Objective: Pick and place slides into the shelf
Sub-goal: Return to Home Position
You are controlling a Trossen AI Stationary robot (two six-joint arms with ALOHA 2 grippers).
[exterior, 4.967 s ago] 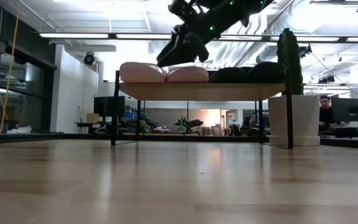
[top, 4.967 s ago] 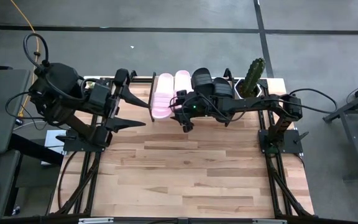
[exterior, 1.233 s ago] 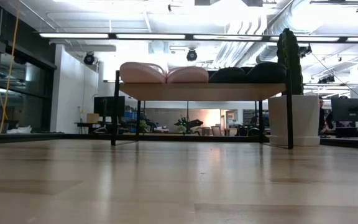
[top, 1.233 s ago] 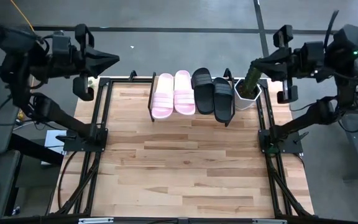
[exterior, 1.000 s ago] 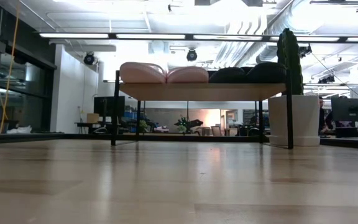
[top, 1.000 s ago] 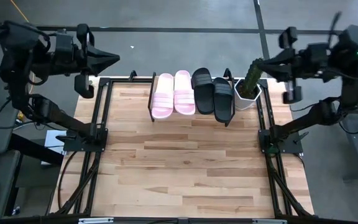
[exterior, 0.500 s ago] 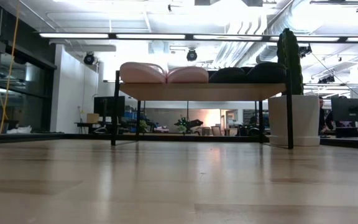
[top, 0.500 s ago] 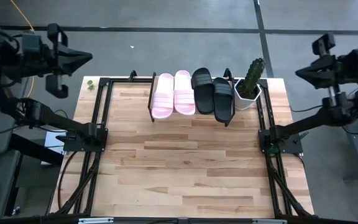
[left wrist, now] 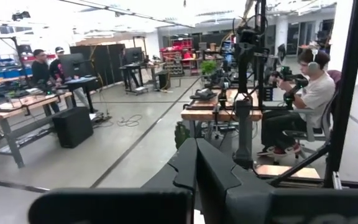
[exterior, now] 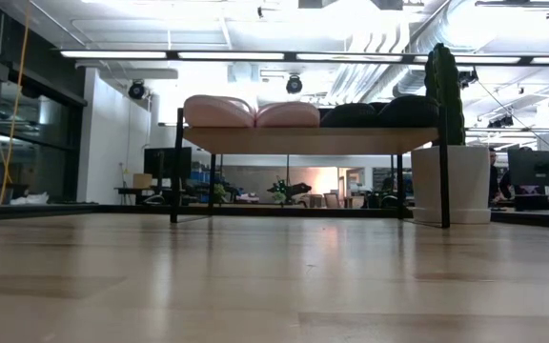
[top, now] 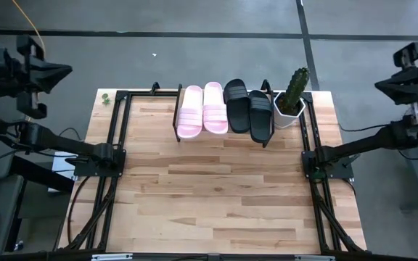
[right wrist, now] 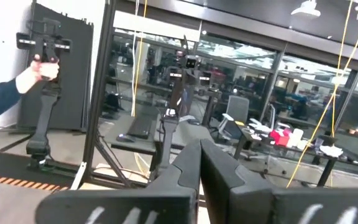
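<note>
The pink slides and black slides lie side by side on the shelf at the desk's far edge, while the left pincer and right pincer, both seemingly pressed together, hang beyond its sides.

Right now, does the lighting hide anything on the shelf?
Low view: ceiling light strips glare behind the shelf, leaving the black slides as dark shapes. High view: even light; pink slides and black ones show plainly; left gripper and right gripper, off-table, shade nothing.
</note>
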